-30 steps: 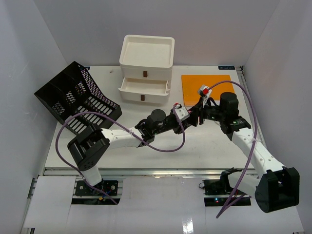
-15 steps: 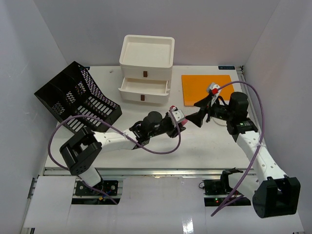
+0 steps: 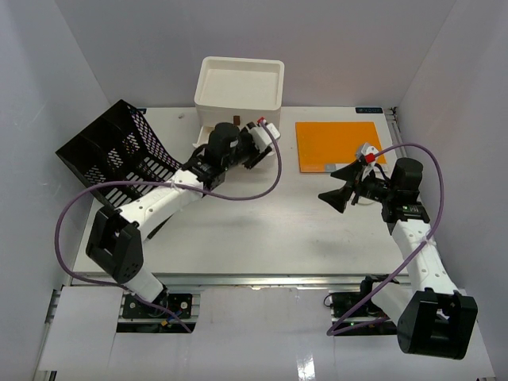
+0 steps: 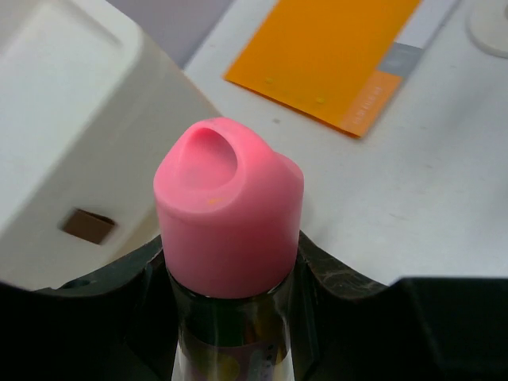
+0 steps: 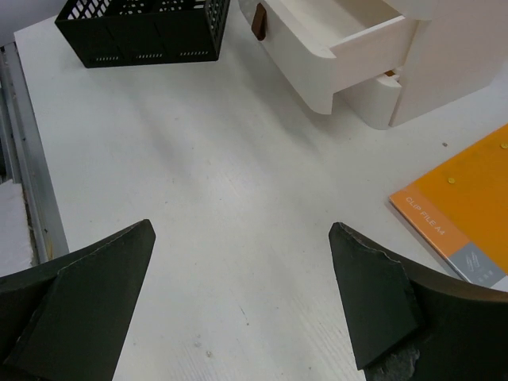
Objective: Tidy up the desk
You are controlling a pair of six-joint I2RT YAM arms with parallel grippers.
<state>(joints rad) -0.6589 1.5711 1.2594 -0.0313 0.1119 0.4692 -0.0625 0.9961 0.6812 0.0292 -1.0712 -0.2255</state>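
Observation:
The white desk (image 3: 238, 230) carries everything. My left gripper (image 3: 252, 151) hangs at the front of the white drawer box (image 3: 240, 83). In the left wrist view the left gripper (image 4: 230, 266) is shut on a dark tube with a pink cap (image 4: 228, 210), which stands upright between the jaws. The box (image 4: 63, 119) lies just to its left. My right gripper (image 3: 341, 186) floats above the desk's right half. Its jaws (image 5: 242, 246) are wide open with only bare desk (image 5: 238, 159) between them.
An orange notebook (image 3: 336, 145) lies flat at the back right, also seen as the notebook (image 5: 468, 214) (image 4: 333, 55). A black mesh rack (image 3: 119, 163) leans at the left. The box's drawer (image 5: 341, 48) is pulled out. A metal rail (image 3: 238, 278) runs along the front edge.
The two grippers met at mid-desk. The right one opened and drew back to the right. The left arm swung back-left to the drawer box with the pink-capped tube.

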